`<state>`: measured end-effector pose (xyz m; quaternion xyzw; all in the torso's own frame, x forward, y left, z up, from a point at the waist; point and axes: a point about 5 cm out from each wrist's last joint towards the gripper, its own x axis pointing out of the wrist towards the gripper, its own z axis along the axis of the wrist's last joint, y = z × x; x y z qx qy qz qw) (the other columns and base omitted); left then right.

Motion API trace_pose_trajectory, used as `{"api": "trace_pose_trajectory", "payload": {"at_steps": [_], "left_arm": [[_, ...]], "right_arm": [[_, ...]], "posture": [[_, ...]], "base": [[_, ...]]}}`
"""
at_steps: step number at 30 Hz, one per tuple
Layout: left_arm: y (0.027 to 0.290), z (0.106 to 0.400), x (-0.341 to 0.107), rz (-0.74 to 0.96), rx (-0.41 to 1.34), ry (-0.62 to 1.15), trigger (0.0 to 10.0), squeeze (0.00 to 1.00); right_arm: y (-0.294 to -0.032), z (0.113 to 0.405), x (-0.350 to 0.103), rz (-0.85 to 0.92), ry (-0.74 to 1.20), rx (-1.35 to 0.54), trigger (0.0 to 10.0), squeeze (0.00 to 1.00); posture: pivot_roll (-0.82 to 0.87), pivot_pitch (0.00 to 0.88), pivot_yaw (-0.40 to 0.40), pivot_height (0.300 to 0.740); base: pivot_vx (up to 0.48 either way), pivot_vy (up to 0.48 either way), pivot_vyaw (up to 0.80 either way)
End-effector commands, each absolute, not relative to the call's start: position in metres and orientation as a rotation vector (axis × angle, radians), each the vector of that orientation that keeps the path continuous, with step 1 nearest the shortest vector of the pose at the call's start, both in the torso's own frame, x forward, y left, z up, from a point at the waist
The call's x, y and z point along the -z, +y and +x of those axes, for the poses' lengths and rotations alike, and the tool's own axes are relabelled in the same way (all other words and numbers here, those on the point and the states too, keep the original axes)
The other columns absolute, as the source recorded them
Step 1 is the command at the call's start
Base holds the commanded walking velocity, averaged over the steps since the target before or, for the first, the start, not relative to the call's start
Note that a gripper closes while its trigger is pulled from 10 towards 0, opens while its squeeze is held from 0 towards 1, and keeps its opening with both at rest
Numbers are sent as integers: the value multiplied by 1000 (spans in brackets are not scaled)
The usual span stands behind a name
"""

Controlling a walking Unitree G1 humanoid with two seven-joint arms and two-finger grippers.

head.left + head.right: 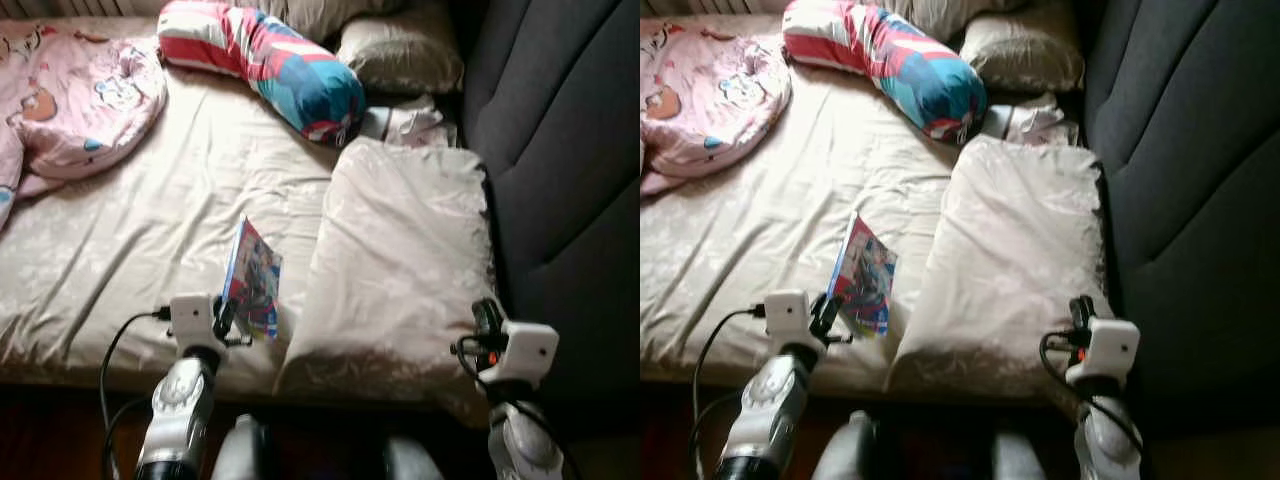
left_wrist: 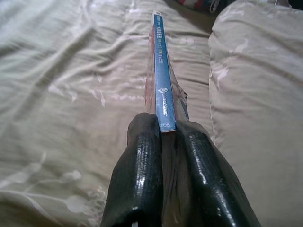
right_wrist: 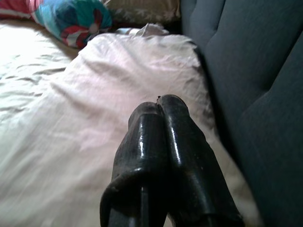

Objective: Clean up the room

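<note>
Dark grey padded headboard (image 1: 560, 150) flanks the bed's right side.

Glossy paper book (image 1: 252, 278) in the shiny black left tool (image 2: 163, 137) — crumpled matt cloth sheet (image 1: 150, 230).

Bed (image 1: 150, 240) — covered with a wrinkled beige sheet. Lying on it: a large beige pillow (image 1: 400, 260) beside the dark headboard (image 1: 560, 150), a striped bolster (image 1: 265, 60), a second pillow (image 1: 400, 55), a pink printed blanket (image 1: 70, 100) — crumpled.

Head pair looking down over bed (image 1: 150, 230); wrist views close along each hand, left (image 2: 163, 142) at book (image 2: 163, 71), right (image 3: 158, 118) at pillow (image 3: 118, 80), shared.
</note>
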<state>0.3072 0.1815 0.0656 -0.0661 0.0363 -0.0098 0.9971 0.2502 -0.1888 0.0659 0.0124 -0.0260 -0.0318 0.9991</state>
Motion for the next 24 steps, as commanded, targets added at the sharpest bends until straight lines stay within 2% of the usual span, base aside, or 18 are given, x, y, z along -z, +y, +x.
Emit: {"api": "trace_pose_trajectory", "payload": {"at_steps": [1, 6, 11, 24], "left_arm": [[185, 314, -72, -155, 2, 33, 10000, 0], [184, 324, -73, -158, -2, 37, 10000, 0], [181, 341, -80, -233, 27, 44, 10000, 0], [171, 355, -93, -286, 118, 11, 10000, 0]], "right_arm": [[-188, 248, -68, 30, -49, 56, 10000, 0], [-188, 248, -70, 32, -52, 43, 10000, 0], [-191, 246, -74, 24, -56, 36, 10000, 0], [-198, 235, -84, 10, -62, 33, 10000, 0]], "posture": [[-108, 254, -16, 646], [-116, 260, -22, 646], [-147, 281, -40, 646], [-190, 335, -70, 646]], "base": [[0, 0, 0], [0, 0, 0], [0, 0, 0], [0, 0, 0]]}}
